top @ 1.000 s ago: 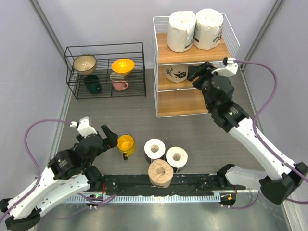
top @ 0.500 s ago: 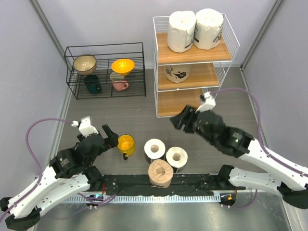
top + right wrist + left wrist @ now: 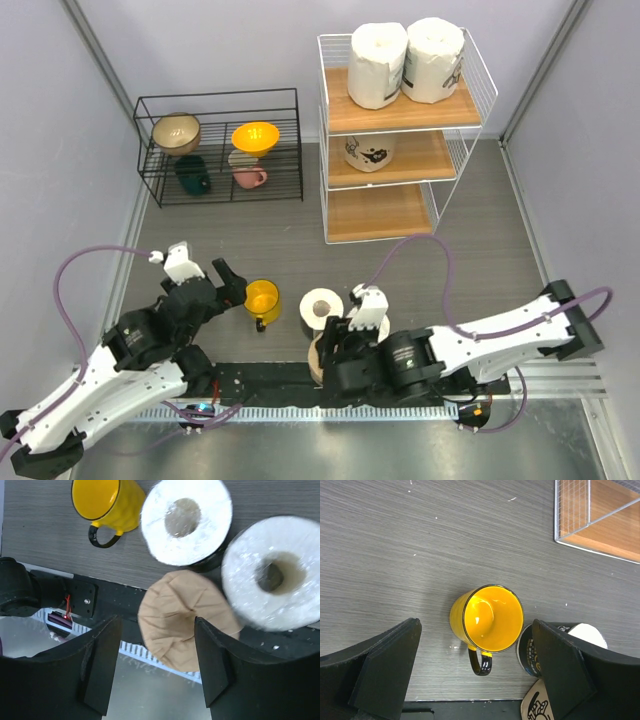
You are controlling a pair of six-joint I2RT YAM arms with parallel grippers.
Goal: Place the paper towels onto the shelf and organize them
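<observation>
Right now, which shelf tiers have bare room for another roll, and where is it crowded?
Bottom board of the shelf: bare. Middle board: free right of the printed roll. Top board: a pair of rolls fills the back, front strip left. Crowded: near table edge, where yellow cup, two white rolls and a beige roll bunch by the right tool.

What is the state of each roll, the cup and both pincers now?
Left top roll: upright on the shelf, top board.
Right top roll: upright beside it.
Printed roll: upright on the middle board.
Yellow cup: upright, empty.
White roll by the cup: on end on the table.
Other white roll: on end beside it.
Brown roll: on end, not gripped.
Left pincer: open, holding nothing.
Right pincer: open above the brown roll.
</observation>
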